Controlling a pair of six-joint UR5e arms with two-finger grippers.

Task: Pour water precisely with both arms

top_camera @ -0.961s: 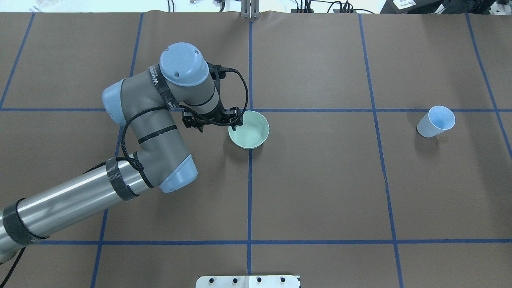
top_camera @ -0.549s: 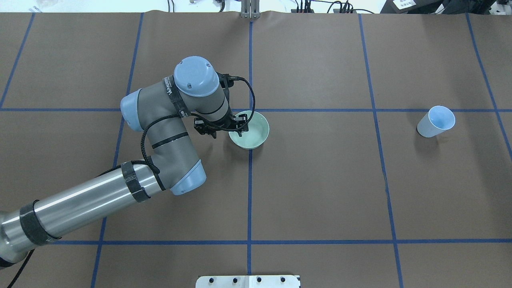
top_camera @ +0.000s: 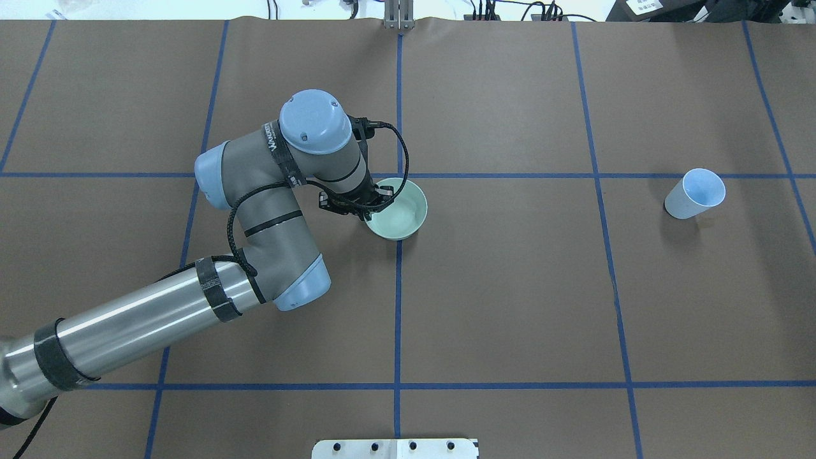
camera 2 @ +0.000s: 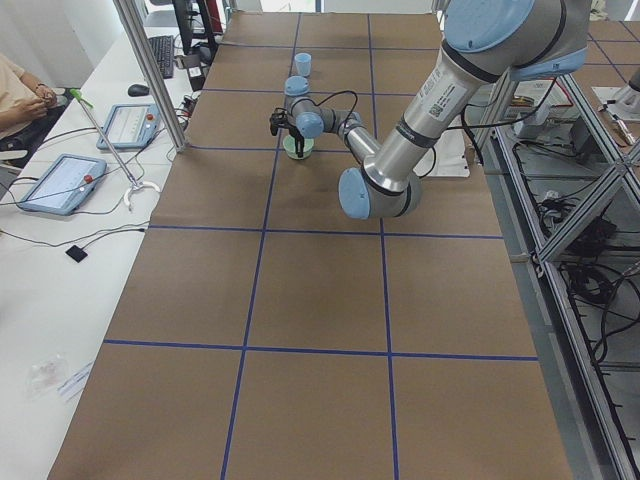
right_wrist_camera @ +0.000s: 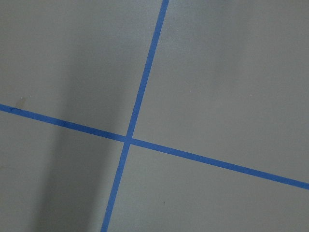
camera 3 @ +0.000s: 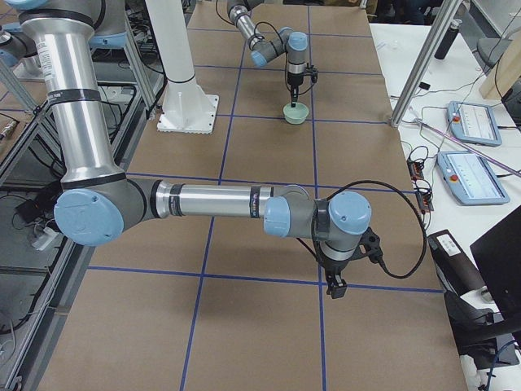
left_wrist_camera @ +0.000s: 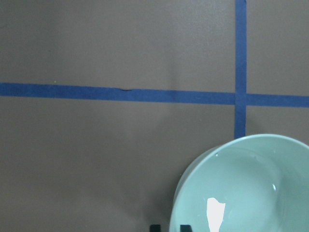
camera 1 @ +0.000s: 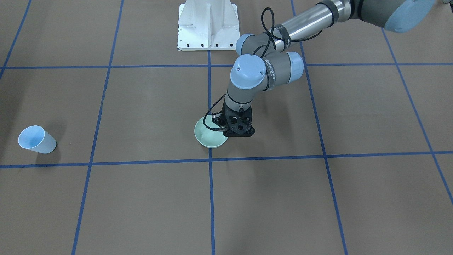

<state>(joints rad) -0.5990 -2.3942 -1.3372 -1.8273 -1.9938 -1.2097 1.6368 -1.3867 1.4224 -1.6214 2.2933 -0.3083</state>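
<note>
Overhead exterior | left end effector clamped on bowl rim | right end effector: cannot tell

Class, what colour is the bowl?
The bowl is pale mint green, clearest in the left wrist view.

Two robot arms, one mint bowl, one blue cup, one pedestal
</note>
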